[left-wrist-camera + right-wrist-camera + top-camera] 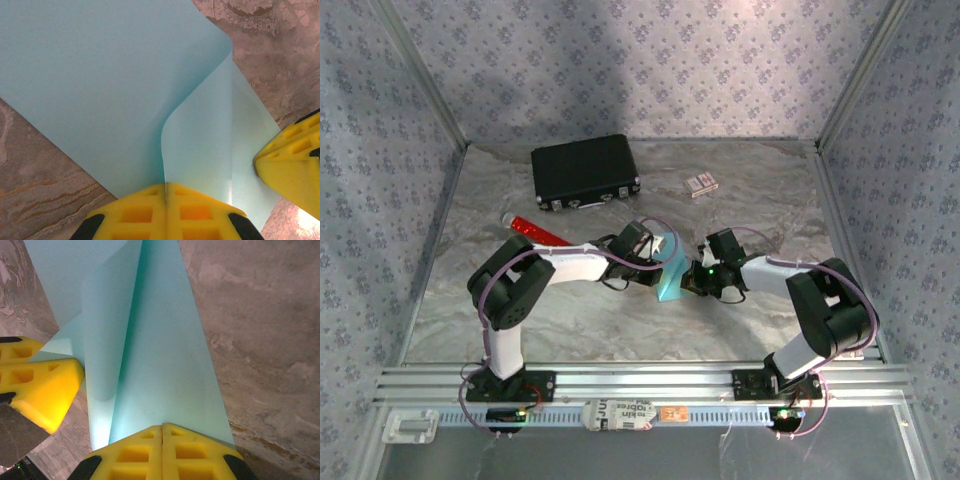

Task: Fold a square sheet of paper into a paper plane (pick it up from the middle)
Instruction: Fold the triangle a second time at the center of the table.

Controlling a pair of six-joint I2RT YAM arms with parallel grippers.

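Closest to us in the left wrist view, the left pincer [165,186] has its two yellow fingers pressed flat together. The square sheet of paper [100,90] comes straight out of the seam between them, so this pincer is closed on the sheet. From there the light cyan-blue paper spreads away in two layers. A broad one on the left bends over in a soft rounded curl, and a paler one lies behind it on the right.

In its own wrist view the right pincer [162,426] is likewise clamped on the sheet, its fingers closed with the paper rising out between them. A loose flap curls along the left side. Each wrist camera also catches the other pincer's yellow finger at the edge of the paper, close against it.

From above, we see both arms reaching inward. The sheet is held between the two pincers over the middle of the marbled grey bench [620,320]. We cannot tell whether its lower edge touches the surface.

Farther back a closed black case [585,172] lies flat. A small patterned card box [700,184] sits to its right, well apart. A red tube [535,230] lies beside the left arm, partly hidden by it.
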